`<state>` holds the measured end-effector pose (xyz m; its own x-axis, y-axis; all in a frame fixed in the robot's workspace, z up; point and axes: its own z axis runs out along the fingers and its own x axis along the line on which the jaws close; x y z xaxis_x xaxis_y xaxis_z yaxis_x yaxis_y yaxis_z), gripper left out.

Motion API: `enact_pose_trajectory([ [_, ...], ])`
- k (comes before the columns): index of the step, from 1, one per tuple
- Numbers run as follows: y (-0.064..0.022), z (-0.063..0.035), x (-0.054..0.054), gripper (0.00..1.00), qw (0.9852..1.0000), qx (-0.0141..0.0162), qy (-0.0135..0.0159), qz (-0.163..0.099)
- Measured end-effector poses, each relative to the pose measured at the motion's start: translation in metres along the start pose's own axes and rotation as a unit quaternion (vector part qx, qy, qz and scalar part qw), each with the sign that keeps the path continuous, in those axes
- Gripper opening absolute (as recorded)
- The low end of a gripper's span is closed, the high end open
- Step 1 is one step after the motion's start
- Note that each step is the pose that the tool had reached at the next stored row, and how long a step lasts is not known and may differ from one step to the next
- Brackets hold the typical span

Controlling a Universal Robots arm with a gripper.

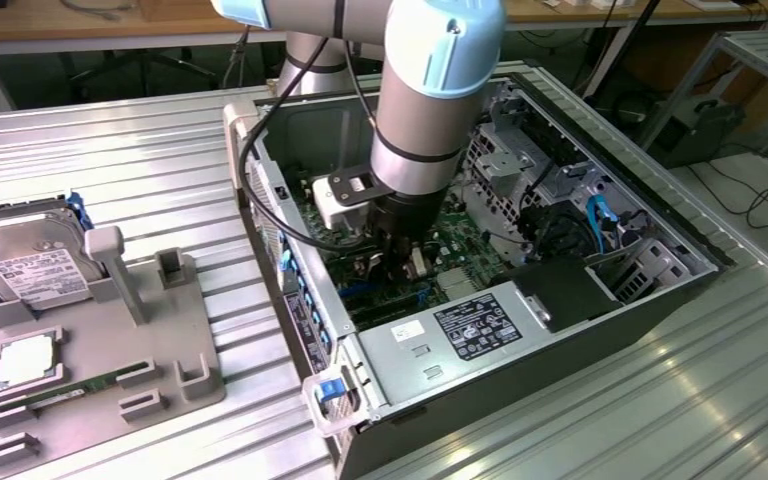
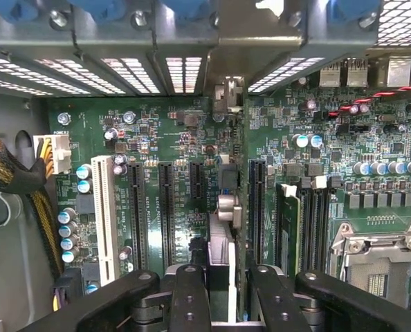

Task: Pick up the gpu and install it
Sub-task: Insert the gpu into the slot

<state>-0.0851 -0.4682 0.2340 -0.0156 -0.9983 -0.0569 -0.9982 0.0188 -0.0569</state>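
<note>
Install step in hand: black two-finger gripper [image 2: 221, 280] is down inside the open black-and-silver PC case [image 1: 651, 270], grey parts tray [image 1: 157, 370] at its 9 o'clock in the exterior view. Fingers clamp the thin pale grey gpu [image 2: 223, 225], seen edge-on with its pale bracket end toward the rear vents, above the green motherboard [image 2: 171, 131]. Seating prob. calls for the card edge square over the long black slot [image 2: 257, 200].

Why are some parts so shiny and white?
Exterior view: light glares off the ribbed metal table, washing it pale. Wrist view: bright light through the case's vent slots blows them out white, while the motherboard stays evenly lit.
</note>
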Motion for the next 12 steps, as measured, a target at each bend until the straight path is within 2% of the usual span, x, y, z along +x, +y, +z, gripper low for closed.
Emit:
enact_pose_trajectory([
  [12, 0.0001, 0.0022, -0.0021, 0.28, 1.0000, 0.0002, -0.0006, 0.000],
])
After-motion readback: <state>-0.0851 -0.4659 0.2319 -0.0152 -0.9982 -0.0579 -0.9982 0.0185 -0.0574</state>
